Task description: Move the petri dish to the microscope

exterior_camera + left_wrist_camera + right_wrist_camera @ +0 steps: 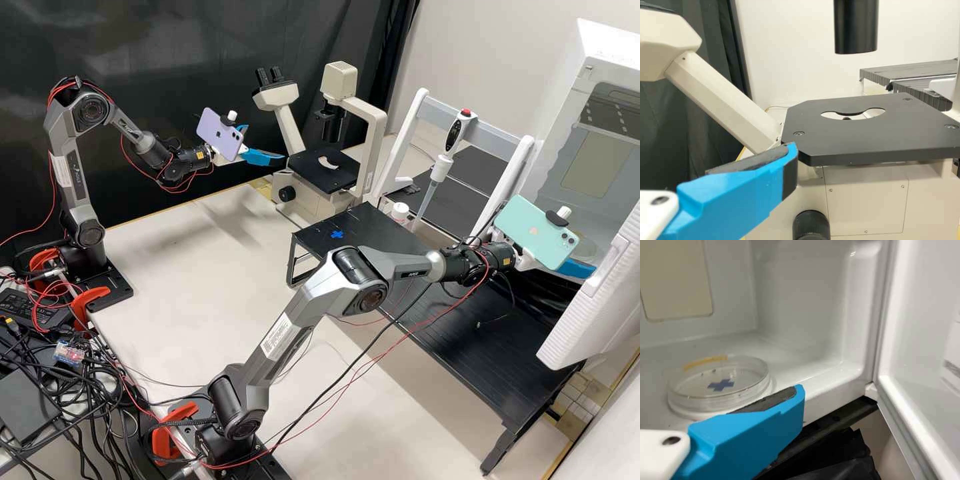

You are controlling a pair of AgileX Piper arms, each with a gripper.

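Note:
Just off the microscope (358,110), my left gripper (267,143) stands open and level beside the black stage (313,179); in the left wrist view, one blue finger of the left gripper (789,162) shows before the stage (865,142), which has a round cut-out. My right gripper (579,269) is at the opening of the white chamber, partly behind its phone. In the right wrist view, the clear petri dish (720,387), with a blue cross and a yellow strip, lies flat on the chamber floor. The open right gripper (799,397) is close beside it, not holding it.
The chamber's door (590,320) hangs open beside the right gripper. A black raised platform (460,340) with a blue cross mark (337,235) runs toward the microscope. A pipette (440,167) hangs on a white stand (413,130) behind it.

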